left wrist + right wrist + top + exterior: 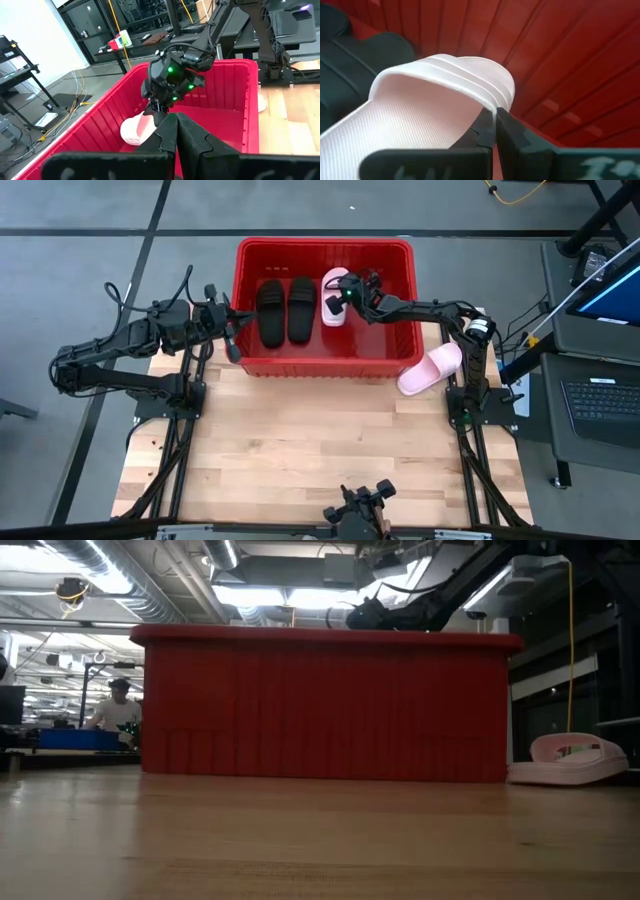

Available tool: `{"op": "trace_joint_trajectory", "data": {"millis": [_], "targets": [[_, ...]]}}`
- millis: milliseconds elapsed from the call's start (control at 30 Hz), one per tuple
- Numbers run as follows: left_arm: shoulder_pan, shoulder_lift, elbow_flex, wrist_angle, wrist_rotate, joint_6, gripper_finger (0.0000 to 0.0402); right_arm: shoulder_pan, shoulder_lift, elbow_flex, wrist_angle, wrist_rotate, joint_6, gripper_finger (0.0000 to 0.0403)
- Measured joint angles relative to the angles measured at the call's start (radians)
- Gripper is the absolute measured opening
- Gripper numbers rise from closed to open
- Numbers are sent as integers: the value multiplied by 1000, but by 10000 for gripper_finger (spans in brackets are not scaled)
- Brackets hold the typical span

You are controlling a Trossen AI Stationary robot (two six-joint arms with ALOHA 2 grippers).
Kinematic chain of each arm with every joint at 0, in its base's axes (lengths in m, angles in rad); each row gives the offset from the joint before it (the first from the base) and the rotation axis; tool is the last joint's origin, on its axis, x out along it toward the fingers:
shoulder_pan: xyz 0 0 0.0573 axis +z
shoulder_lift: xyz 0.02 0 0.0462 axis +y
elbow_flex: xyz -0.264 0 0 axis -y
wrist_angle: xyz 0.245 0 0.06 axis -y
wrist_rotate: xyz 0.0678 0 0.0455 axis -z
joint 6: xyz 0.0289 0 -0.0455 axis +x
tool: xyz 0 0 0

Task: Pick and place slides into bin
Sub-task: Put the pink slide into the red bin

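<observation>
The right end effector (345,297) reaches into the red bin (250,250), fingers pinched on the strap edge of a pink slide (334,288), lowering it beside two black slides (285,310). The last pink slide (432,368) lies on the surface right of the bin. The left end effector (232,345) waits closed at the bin's left wall.

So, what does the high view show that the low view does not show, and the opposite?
Only the high view: inside the bin, two black slides lie side by side with a pink slide next to them, and the shut right gripper pinches that pink slide's strap. The left gripper, shut, waits above the bin's left wall.

Only the low view: a person in the room behind the table.

Both: the red bin and the second pink slide lying on the table outside the bin.
</observation>
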Motion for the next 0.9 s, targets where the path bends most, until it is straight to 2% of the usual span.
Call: {"op": "trace_joint_trajectory", "data": {"millis": [900], "targets": [[0,0,0,-1,0,-1,4,3,2,0,-69,-45,61,8]]}}
